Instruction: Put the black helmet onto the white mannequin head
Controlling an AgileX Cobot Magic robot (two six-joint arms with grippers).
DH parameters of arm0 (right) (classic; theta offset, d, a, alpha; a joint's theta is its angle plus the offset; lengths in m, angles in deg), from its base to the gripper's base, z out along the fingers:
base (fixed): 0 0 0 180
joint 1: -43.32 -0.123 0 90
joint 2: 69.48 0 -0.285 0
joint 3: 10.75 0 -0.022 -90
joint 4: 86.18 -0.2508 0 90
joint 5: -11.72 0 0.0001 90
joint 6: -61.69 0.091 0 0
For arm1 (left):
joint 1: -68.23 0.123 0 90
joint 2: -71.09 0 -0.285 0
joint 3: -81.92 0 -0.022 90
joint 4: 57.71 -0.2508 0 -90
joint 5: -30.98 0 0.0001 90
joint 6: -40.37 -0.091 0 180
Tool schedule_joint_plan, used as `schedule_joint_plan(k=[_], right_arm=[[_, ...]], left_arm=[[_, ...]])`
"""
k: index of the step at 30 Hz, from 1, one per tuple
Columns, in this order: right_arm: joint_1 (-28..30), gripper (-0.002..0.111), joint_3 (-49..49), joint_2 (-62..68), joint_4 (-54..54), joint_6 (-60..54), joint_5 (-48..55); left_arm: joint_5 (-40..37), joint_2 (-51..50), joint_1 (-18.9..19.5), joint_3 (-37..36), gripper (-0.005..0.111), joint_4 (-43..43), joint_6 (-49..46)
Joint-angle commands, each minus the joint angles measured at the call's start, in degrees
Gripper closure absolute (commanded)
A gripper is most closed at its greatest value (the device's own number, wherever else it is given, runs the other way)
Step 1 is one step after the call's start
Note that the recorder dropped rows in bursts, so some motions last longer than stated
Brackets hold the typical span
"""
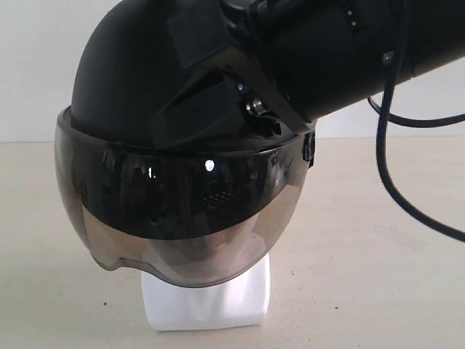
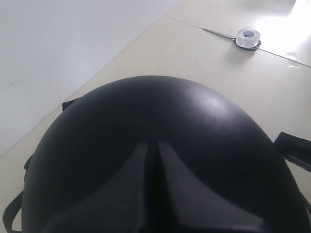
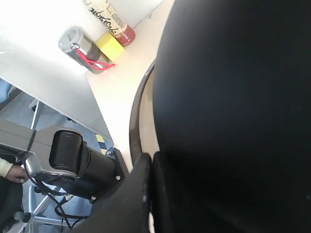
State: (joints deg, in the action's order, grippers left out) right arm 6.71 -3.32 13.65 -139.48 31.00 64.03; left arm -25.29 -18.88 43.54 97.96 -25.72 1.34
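The pale worktop (image 1: 378, 276) is taken up mostly by the black helmet (image 1: 138, 80). It is seen already lowered over the white mannequin head (image 1: 207, 302). Only the blocky neck base shows clear below the smoky visor (image 1: 182, 211), and a face is dimly made out through the tint.

The helmet is carried crown up and opening down. Its front-to-back axis is pointed toward the exterior camera, visor foremost, and it appears tipped a little rather than level. A thick black arm (image 1: 349, 51) is brought in from the upper right of the exterior view and laid against the shell just above the visor's rim.

The left pincer (image 2: 151, 194) is clenched with nothing between its fingers, and its tips are set against the dome, so the helmet lies directly beneath it. The right pincer (image 3: 148, 194) is likewise seen with fingers pressed together, close against the shell's side. No strap or edge is gripped by either.

The seating is judged nearly done. What remains is likely a press straight down along the neck's axis, then a withdrawal upward. Far off, a small tape roll (image 2: 248, 38) is left on the worktop.
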Motion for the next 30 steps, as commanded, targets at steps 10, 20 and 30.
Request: schedule_joint_plan(k=[10,20,30], right_arm=[[-0.1,0.108,1.1,0.7,2.9,0.1,4.7],[-0.1,0.108,1.1,0.8,3.5,0.4,6.0],[-0.1,0.108,1.1,1.3,4.2,0.6,6.4]], left_arm=[[-2.5,-0.4,-0.5,-0.5,0.102,-1.6,0.5],[-2.5,-0.4,-0.5,-0.5,0.102,-1.6,0.8],[-2.5,-0.4,-0.5,-0.5,0.102,-1.6,1.2]])
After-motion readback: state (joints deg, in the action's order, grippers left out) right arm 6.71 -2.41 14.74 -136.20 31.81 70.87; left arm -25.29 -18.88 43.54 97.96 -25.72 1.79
